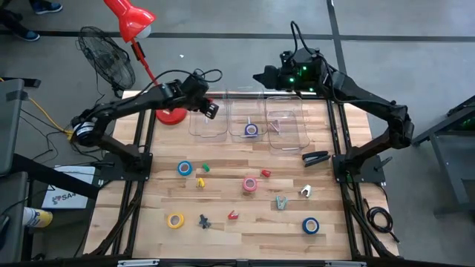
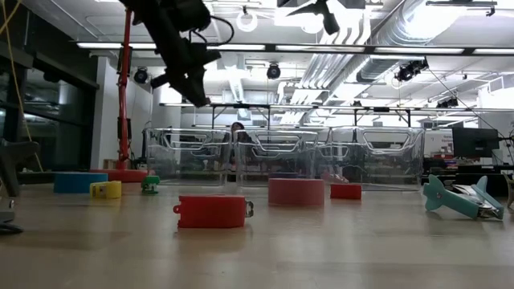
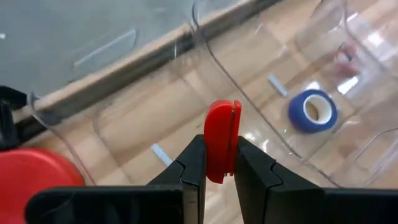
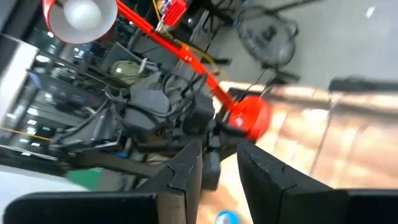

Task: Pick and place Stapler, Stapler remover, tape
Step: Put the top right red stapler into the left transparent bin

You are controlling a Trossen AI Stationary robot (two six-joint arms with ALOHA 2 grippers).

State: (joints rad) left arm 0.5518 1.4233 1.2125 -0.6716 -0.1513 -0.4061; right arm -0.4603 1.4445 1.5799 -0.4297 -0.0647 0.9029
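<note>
The left gripper (image 1: 211, 108) hangs above the leftmost clear bin (image 1: 194, 127) at the table's far edge, just beside the red lamp base (image 1: 171, 116). Only the left wrist view shows what it carries: a small red stapler clamped between the fingers (image 3: 193, 163), standing on edge with its long axis running out past the fingertips and its rounded end pointing away from the wrist, over the bin's floor. That view also shows a blue tape roll (image 3: 313, 111) lying flat in the neighbouring middle bin (image 1: 247, 119). The high view alone lays out the rest: blue (image 1: 184, 168), yellow (image 1: 175, 220), pink (image 1: 250, 184) and a second blue roll (image 1: 310, 225) scattered on the wooden table (image 1: 237, 237), and the black stapler (image 1: 316, 157) near the right side, its long axis lying roughly across the table. The right gripper (image 4: 219, 163) is parked beyond the far edge, its fingers slightly parted with nothing between them.
</note>
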